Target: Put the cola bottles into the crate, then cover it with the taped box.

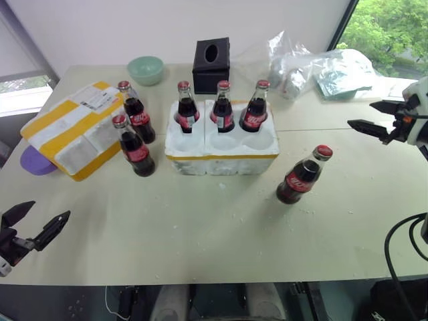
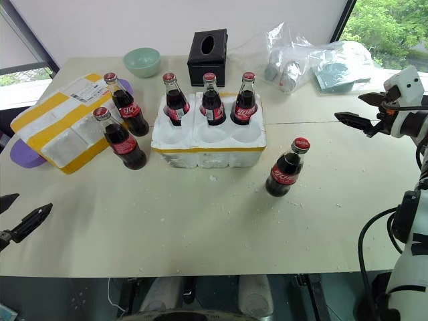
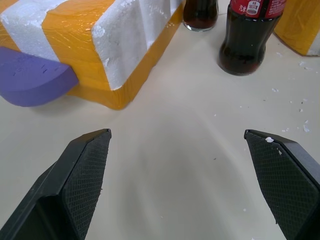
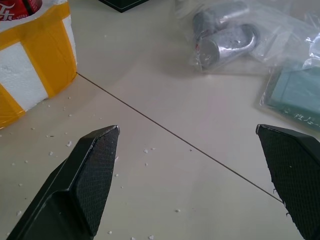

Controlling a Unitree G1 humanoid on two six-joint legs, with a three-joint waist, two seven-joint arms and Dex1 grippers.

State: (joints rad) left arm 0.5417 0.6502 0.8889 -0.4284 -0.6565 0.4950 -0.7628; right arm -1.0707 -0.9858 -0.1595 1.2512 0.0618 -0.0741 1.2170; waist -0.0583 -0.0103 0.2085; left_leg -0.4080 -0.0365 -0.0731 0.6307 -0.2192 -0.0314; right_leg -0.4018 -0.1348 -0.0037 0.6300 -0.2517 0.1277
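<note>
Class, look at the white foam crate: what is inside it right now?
The crate holds three cola bottles in its back row of wells. The three front wells stand empty. The seated bottles' bases are hidden by the foam.

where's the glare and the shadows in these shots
Left eye view: bright window daylight at the upper right; cola bottles cast only soft shadows on the table. Left wrist view: the taped box shades the tabletop beneath it. Right wrist view: sheen on plastic bags.

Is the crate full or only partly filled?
Partly filled: the crate holds three bottles in its back wells; the three front wells are empty.
</note>
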